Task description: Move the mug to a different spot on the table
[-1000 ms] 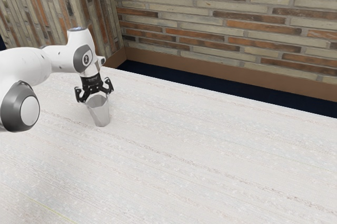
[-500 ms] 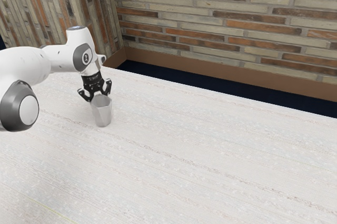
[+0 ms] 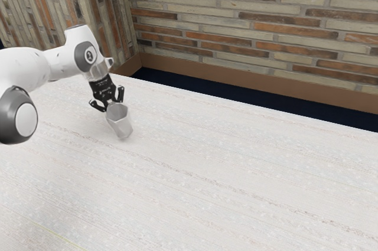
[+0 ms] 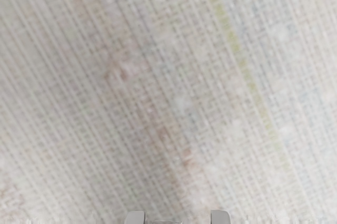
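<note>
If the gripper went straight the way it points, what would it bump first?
The gripper slants down with the mug in its jaws, so the mug would probably hit the table below.

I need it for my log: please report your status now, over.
Gripper shut on grey mug, at its rim. Mug tilted. No obstacle seen on table.
</note>
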Controlling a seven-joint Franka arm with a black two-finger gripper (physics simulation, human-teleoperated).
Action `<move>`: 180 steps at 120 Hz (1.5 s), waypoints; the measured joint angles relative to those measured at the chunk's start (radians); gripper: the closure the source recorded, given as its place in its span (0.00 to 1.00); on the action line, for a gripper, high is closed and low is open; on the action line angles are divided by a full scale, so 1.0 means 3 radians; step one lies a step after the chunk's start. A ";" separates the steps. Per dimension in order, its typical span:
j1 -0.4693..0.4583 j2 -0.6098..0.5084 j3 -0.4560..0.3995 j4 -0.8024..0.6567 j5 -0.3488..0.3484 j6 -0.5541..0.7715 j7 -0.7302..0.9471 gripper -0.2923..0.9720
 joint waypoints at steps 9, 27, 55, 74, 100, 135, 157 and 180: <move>0.0028 -0.0010 0.0003 -0.0008 -0.0118 -0.0135 -0.0011 0.79; 0.0030 -0.0060 0.0004 -0.0101 -0.0263 -0.0352 -0.0029 0.79; -0.0101 -0.0106 -0.0028 -0.0194 -0.0316 -0.0492 -0.0044 0.81; -0.0253 -0.0226 -0.0063 -0.0511 -0.0348 -0.0403 -0.0056 0.81; -0.0382 -0.0360 -0.0143 -0.0845 -0.0361 -0.0142 -0.0083 0.82; -0.0434 -0.0453 -0.0206 -0.1041 -0.0365 0.0048 -0.0147 0.82; -0.0439 -0.0495 -0.0208 -0.1149 -0.0395 0.0111 -0.0190 0.81; -0.0436 -0.0523 -0.0208 -0.1258 -0.0448 0.0152 -0.0225 0.81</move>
